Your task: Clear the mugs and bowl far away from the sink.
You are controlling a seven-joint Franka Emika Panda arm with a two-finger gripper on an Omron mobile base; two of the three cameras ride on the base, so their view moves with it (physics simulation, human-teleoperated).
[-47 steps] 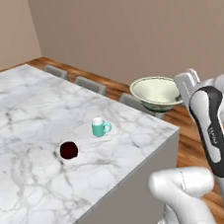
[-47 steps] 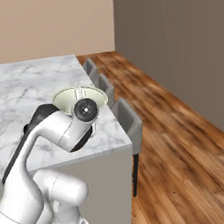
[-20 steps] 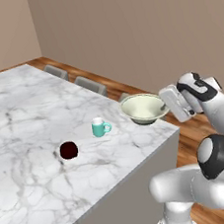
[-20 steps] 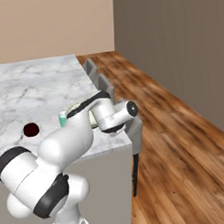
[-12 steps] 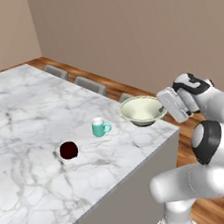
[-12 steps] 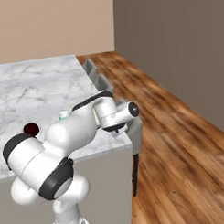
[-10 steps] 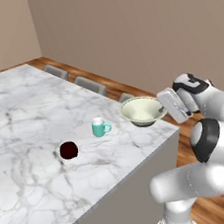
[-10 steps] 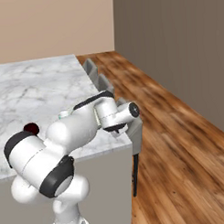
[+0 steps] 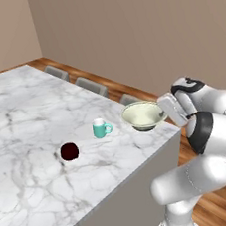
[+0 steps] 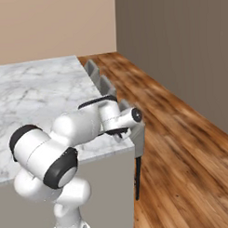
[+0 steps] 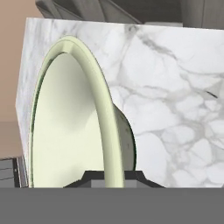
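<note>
The bowl is held above the marble counter [image 9: 25,120] at the right edge, teal mug [image 9: 101,129] left of it, maroon mug [image 9: 69,151] farther left and nearer.

A white marble counter [image 9: 30,120] veined in grey is seen at the left of the left base view, bearing a teal mug [image 9: 100,129] with white inside and a dark maroon mug [image 9: 69,151], with a pale cream-green bowl held above it and brown wood-plank floor [image 10: 182,146] beyond.

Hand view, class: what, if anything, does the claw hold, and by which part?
The claw holds the bowl, pinched shut on its rim, at the counter's corner.
</note>
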